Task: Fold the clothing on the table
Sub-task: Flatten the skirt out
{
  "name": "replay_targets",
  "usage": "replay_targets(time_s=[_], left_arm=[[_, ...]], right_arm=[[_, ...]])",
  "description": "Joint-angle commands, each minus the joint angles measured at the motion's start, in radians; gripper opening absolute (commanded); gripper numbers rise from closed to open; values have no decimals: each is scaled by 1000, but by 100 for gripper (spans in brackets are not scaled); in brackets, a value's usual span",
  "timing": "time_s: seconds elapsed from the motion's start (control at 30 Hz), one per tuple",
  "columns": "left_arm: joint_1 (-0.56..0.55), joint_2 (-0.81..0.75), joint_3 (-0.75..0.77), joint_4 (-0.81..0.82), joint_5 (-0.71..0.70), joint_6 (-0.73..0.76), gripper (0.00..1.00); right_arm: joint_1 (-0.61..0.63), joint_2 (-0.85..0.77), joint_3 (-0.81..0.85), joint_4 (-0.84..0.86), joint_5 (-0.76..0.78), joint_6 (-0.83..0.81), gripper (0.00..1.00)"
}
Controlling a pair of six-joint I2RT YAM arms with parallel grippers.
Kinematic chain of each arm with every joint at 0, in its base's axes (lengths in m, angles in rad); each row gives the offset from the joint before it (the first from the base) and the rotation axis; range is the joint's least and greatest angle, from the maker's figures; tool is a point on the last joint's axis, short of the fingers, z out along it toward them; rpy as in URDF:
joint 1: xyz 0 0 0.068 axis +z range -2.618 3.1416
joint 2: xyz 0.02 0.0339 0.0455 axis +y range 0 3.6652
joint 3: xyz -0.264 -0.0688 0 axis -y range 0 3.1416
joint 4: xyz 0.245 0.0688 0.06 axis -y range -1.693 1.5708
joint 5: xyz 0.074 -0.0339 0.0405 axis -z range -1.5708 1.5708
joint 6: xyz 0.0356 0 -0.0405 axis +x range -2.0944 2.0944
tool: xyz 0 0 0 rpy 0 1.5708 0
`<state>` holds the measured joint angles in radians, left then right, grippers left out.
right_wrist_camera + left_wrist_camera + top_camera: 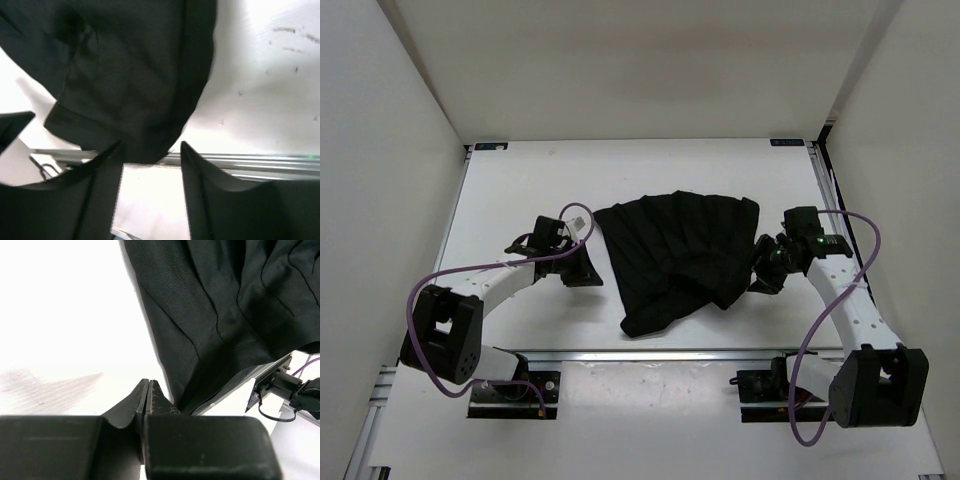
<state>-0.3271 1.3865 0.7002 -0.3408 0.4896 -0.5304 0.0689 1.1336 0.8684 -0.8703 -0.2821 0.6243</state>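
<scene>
The left gripper (149,384) has jaws together, the right gripper (151,147) apart, beside creased, fanned black clothing (685,255).

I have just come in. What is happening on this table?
Two robot arms are working on a black garment that lies rumpled on the white table. The left end effector is shut and empty, just beside the garment's left edge. The right end effector is open at the right edge, with cloth right in front of it but not gripped. Neither arm holds the garment now, and it is not neatly folded.
</scene>
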Motion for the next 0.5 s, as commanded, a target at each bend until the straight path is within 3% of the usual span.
replay_targets(time_s=[0.0,0.07,0.17,0.33,0.47], left_arm=[[-9,3,18,-12,4,18,1],[-12,-1,19,-10,4,17,1],[-12,2,15,-9,9,21,1],[-13,-7,4,-6,9,10,1],[-12,-10,2,-13,10,10,0]], right_arm=[[46,-23,24,-42,69,21,59],[61,-24,9,-26,55,50,66],[46,-52,-51,8,14,106,68],[46,-78,-160,21,9,193,63],[23,-49,-264,124,-54,207,58]])
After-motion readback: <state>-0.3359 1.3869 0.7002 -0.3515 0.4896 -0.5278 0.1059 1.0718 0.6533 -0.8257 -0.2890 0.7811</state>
